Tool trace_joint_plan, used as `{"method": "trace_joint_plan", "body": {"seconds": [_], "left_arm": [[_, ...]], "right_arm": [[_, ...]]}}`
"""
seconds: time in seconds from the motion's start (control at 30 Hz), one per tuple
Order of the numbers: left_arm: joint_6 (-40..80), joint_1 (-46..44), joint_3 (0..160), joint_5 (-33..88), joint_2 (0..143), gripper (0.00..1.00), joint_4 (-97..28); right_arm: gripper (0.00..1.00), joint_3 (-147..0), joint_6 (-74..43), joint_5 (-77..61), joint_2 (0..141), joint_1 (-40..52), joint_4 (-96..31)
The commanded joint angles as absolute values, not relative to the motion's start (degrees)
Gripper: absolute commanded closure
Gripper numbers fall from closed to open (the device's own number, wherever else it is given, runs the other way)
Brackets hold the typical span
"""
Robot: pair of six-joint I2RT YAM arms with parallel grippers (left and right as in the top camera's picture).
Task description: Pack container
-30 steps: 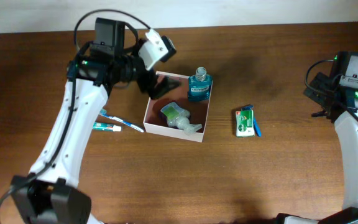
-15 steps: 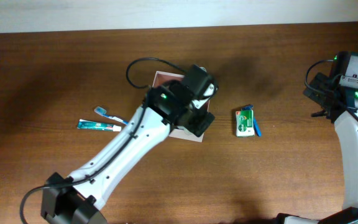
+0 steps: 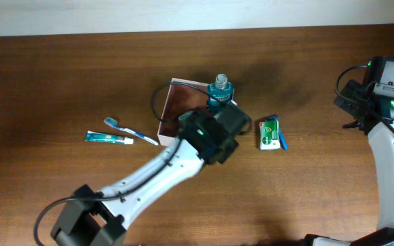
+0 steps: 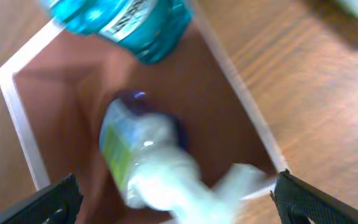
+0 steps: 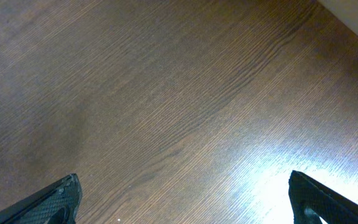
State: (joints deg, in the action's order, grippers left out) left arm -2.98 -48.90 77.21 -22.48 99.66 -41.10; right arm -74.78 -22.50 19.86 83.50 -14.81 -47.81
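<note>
While a blue mouthwash bottle (image 3: 219, 92) and a clear pump bottle (image 4: 148, 162) are already packed in the white container (image 3: 176, 99) at the middle of the wooden table (image 3: 60, 68), a toothbrush (image 3: 130, 131), toothpaste tube (image 3: 108, 138) and green packet (image 3: 270, 134) are left outside. The left gripper (image 4: 179, 205), over the box, and the right gripper (image 5: 185, 199) are held wide and empty.

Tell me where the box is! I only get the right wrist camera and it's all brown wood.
Observer: The container is in the middle of the overhead view, with the left gripper open above it.
Operator: Is anything in it?
Observer: Yes, a blue bottle in one corner and a clear pump bottle lying down.
Operator: What's outside?
Observer: A toothbrush and toothpaste on one side, a green packet on the other.
</note>
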Motion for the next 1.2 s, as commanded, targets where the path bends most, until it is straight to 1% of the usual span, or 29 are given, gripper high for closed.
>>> {"method": "trace_joint_plan", "body": {"seconds": [0.0,0.23,0.4,0.5,0.67,0.8,0.9,1.0,1.1,1.17], "left_arm": [[-6.09,-52.56,76.53,-28.21,96.97,0.01,-41.60],[-0.67,-53.74,76.53,-28.40,92.71,0.01,-46.11],[-0.91,-53.69,75.57,-28.62,92.66,0.01,-47.40],[-4.19,-53.74,73.43,-27.77,92.66,0.01,-46.89],[-5.28,-52.69,71.02,-30.70,92.66,0.01,-45.60],[-7.88,-50.30,70.41,-24.77,92.66,0.01,-43.46],[-11.53,-48.69,70.30,-20.51,92.68,0.04,-41.04],[-12.80,-47.40,70.30,-20.27,92.86,0.06,-39.07],[-13.21,-46.57,70.30,-20.10,93.21,0.10,-39.05],[-13.52,-46.54,70.30,-18.90,93.25,0.10,-39.18]], "right_arm": [[0.01,-75.33,-23.00,19.92,82.02,-15.03,-47.81],[0.01,-75.33,-23.00,19.94,82.02,-15.03,-47.81],[0.01,-75.33,-23.00,19.94,82.02,-15.03,-47.81],[0.02,-75.33,-23.00,19.94,82.02,-15.03,-47.81],[0.01,-75.33,-23.00,19.94,82.02,-15.03,-47.81],[0.01,-75.33,-23.00,19.94,82.02,-15.03,-47.81],[0.01,-75.33,-23.00,19.94,82.02,-15.03,-47.81],[0.01,-75.33,-23.00,19.94,82.02,-15.03,-47.81],[0.01,-75.33,-23.00,19.94,82.02,-15.03,-47.81],[0.02,-75.33,-22.98,19.94,82.02,-15.03,-47.81]]}}
